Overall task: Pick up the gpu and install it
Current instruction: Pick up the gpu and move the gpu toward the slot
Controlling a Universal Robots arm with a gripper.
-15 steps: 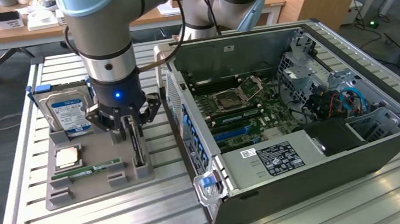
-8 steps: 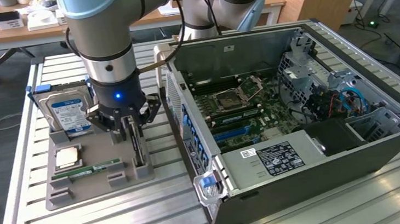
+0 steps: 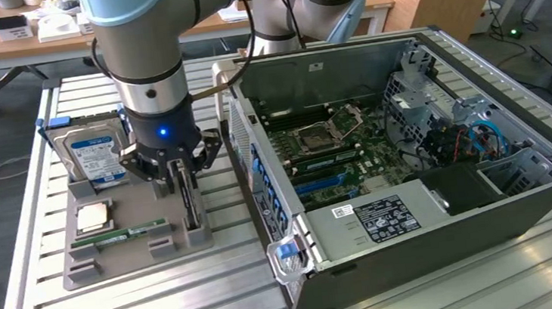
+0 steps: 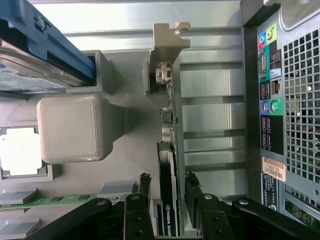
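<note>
The gpu (image 3: 192,208) stands on its long edge in a slot of the grey holder tray (image 3: 129,263), a thin dark card. In the wrist view I see the gpu (image 4: 167,145) edge-on, with its pale metal bracket (image 4: 169,37) at the end far from my fingers. My gripper (image 3: 184,175) is lowered over the card's near end. It is open, and its black fingers (image 4: 144,187) stand one on each side of the card with a small gap showing. The gripper (image 4: 167,184) straddles the card without clamping it.
The tray also holds a blue-and-white labelled hard drive (image 3: 93,153), a processor (image 3: 93,216) and a green memory stick (image 3: 132,233). The open computer case (image 3: 433,208) lies to the exterior view's right, motherboard (image 3: 332,157) exposed. Its rear panel (image 4: 280,100) is close beside the card.
</note>
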